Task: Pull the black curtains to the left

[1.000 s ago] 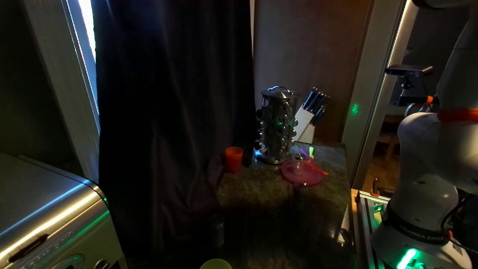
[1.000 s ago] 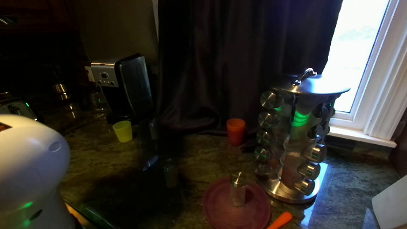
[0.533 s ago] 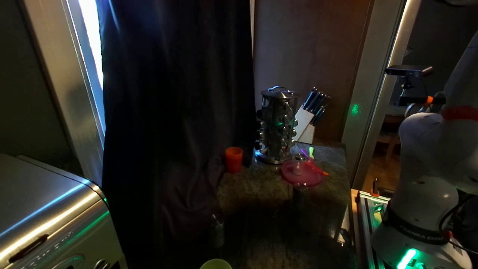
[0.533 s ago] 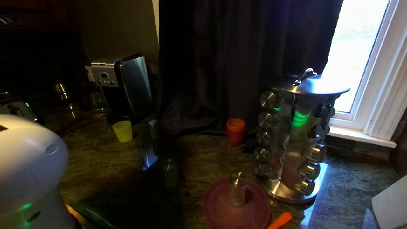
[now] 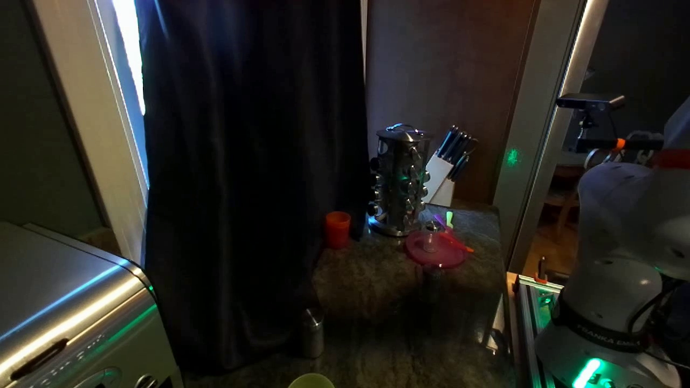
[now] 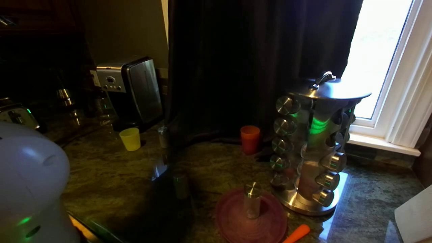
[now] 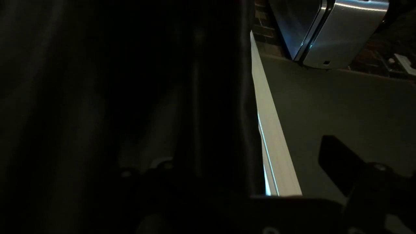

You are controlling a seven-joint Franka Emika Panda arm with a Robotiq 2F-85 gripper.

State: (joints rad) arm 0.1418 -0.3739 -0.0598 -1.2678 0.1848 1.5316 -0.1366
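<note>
The black curtain [image 6: 233,64] hangs in upright folds and, in both exterior views, reaches down to the stone counter [image 6: 111,182]. In an exterior view the bright window [image 6: 374,57] shows to the right of the cloth. In the wrist view the curtain fills more than the left half, its edge running beside a pale window frame [image 7: 276,143]; a dull wall [image 7: 344,107] lies beyond. The gripper [image 7: 252,159] enters from below with its jaws spread wide. One jaw stands out clearly against the wall; the other is nearly lost against the dark cloth, and I cannot tell whether fabric touches it. I make out nothing clamped between them.

The robot arm [image 5: 614,302], white with a dark band at its base, stands beside the counter. An orange cup [image 6: 250,140] stands upright just in front of the curtain. Near it rises a round metal spice rack [image 5: 400,180], with a knife block [image 5: 439,180] beside the rack. A capped jar [image 6: 252,202] stands upright on a purple plate [image 6: 231,216]; an orange handle [image 6: 297,233] lies at the plate's edge. A yellow cup [image 6: 130,139], well apart from the orange one, stands near the coffee maker [image 6: 143,91].
</note>
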